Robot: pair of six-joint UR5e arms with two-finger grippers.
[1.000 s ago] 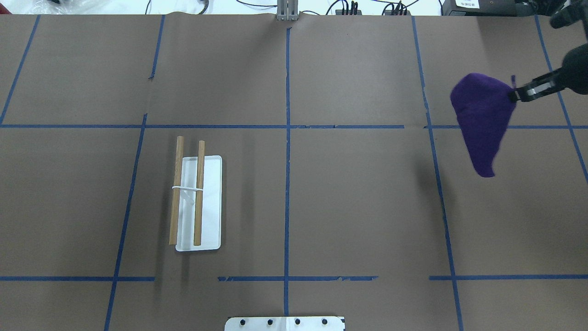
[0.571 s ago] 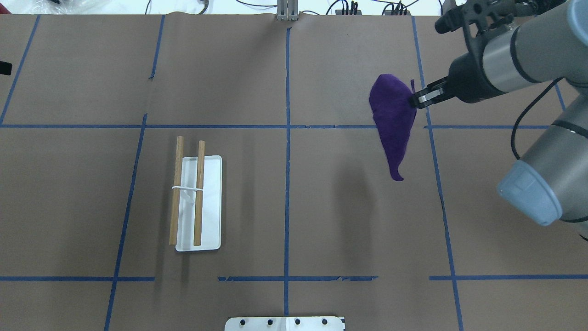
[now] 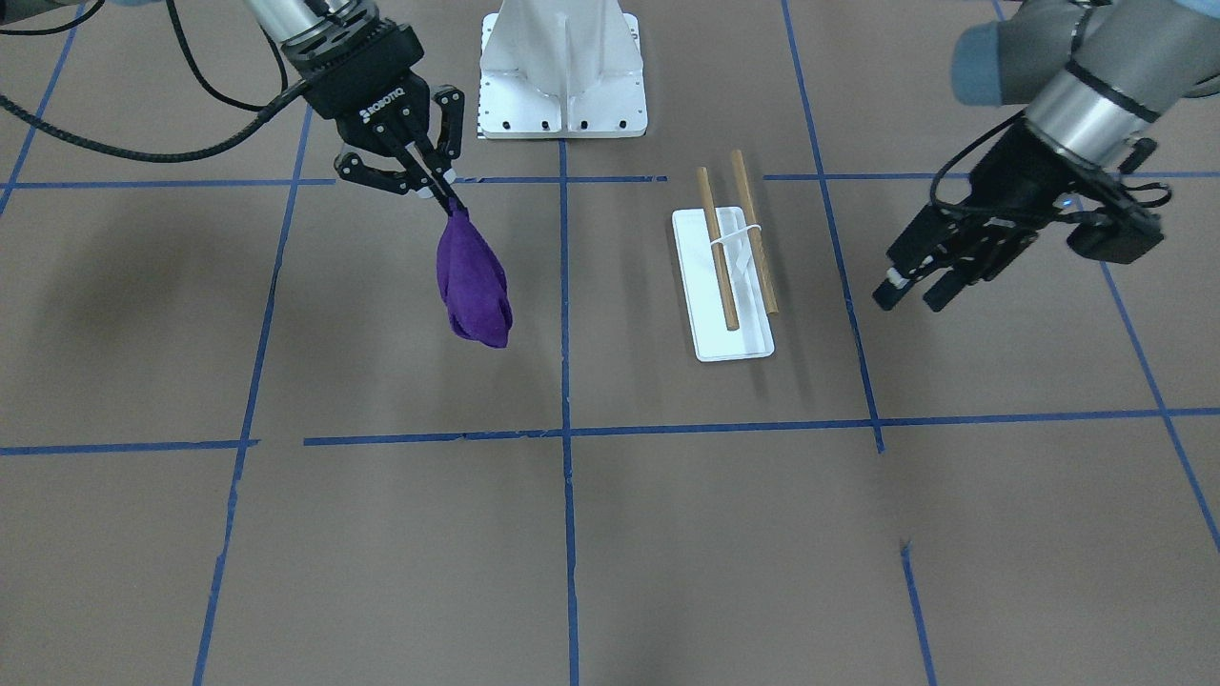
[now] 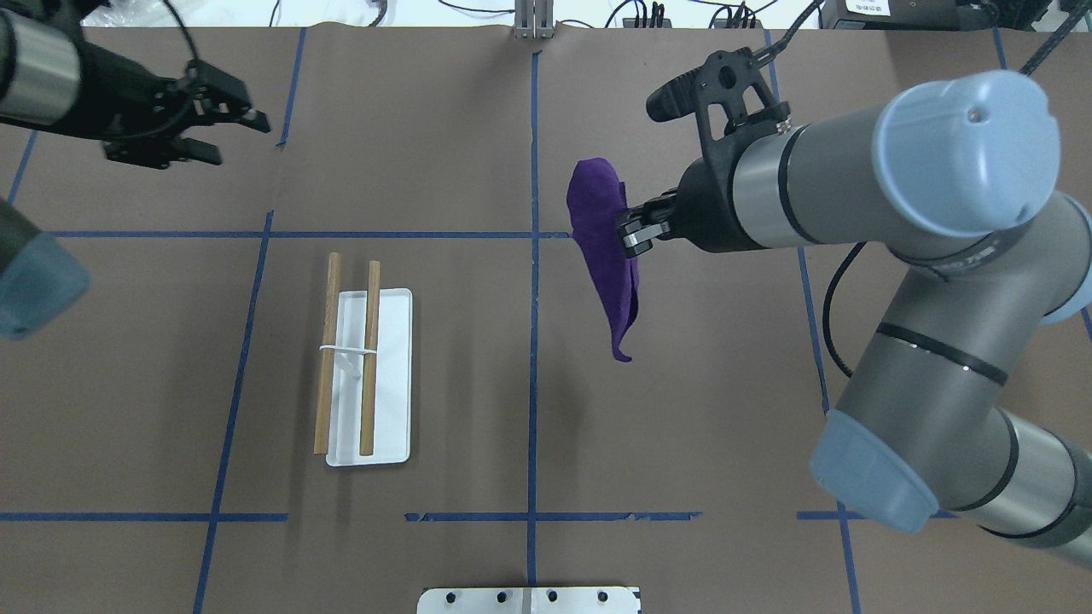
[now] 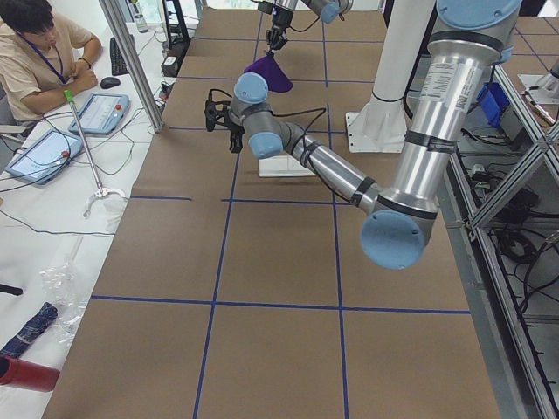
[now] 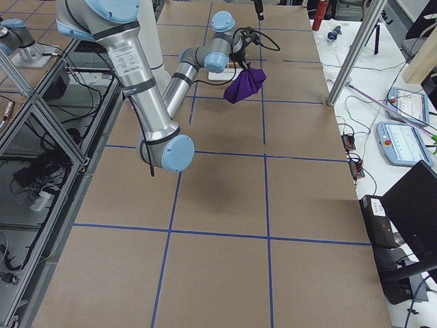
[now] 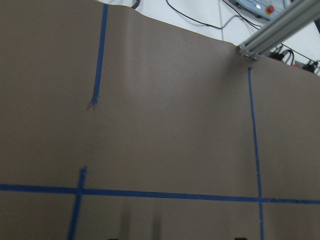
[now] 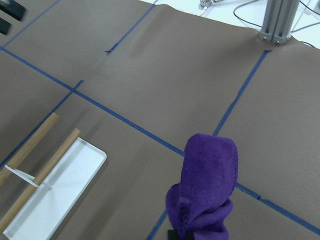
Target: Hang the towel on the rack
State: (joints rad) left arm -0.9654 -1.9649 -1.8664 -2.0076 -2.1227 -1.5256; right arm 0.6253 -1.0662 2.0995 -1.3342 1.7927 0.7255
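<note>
The purple towel (image 4: pixel 604 256) hangs bunched from my right gripper (image 4: pixel 627 232), which is shut on its top corner above the table, right of the centre line. It also shows in the front view (image 3: pixel 474 281) under the right gripper (image 3: pixel 444 197), and in the right wrist view (image 8: pixel 207 185). The rack (image 4: pixel 386 375), a white tray with two tan dowels (image 4: pixel 369 358), stands left of centre, apart from the towel; it shows in the front view (image 3: pixel 732 341) too. My left gripper (image 4: pixel 232 138) is open and empty at the far left, beyond the rack (image 3: pixel 910 291).
A larger white metal pedestal (image 3: pixel 562 67) with bolt holes stands at the robot's edge of the table (image 4: pixel 529 599). Blue tape lines grid the brown paper. An operator (image 5: pixel 39 48) sits at a side desk with tablets.
My right arm has carried the towel leftward from the table's right edge to just right of the centre line. My left arm has come into view at the far left.
</note>
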